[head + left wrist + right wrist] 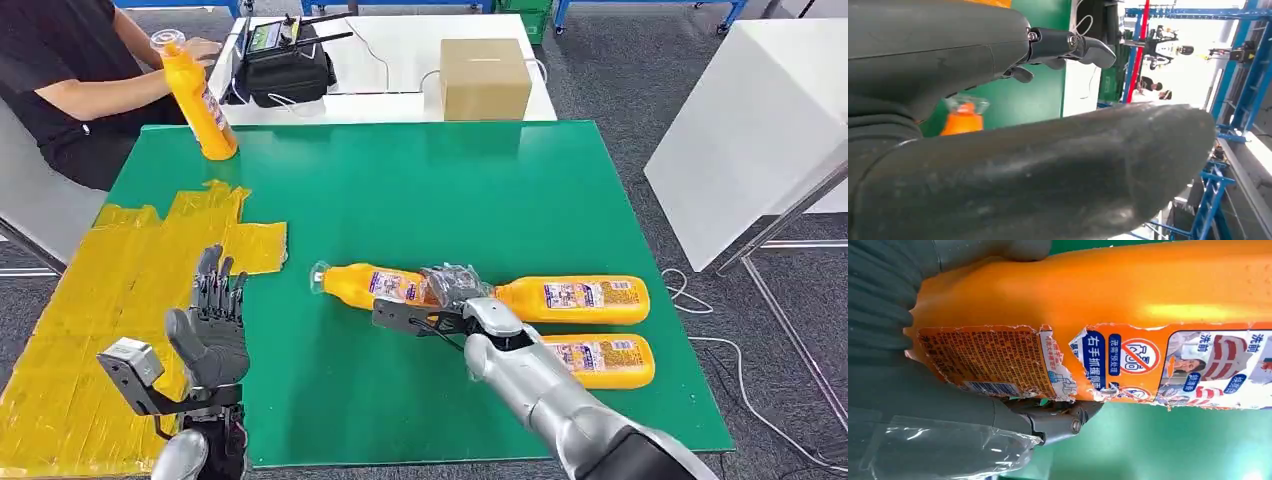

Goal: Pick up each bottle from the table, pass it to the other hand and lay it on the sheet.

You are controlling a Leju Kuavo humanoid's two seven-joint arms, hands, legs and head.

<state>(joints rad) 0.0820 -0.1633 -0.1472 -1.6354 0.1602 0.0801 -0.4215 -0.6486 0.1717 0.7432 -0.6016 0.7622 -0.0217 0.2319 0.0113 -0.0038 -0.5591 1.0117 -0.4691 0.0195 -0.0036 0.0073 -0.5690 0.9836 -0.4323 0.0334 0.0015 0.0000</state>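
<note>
Left robot hand [213, 325] hovers released, fingers apart, over the yellow sheet [95, 330] at the near left tabletop [420, 190] edge. Right robot hand [448, 300] is grasping a lying orange bottle [375, 286] round its body, cap pointing left. Two more bottles [572, 299] lie just right of it, one nearer [603, 361]. Far left a fourth bottle [198, 100] stands upright by a seated person [70, 70]. Bottles look stiff plastic, smooth, likely slippery, peeling labels; mid-body grip seems best for the handover.
</note>
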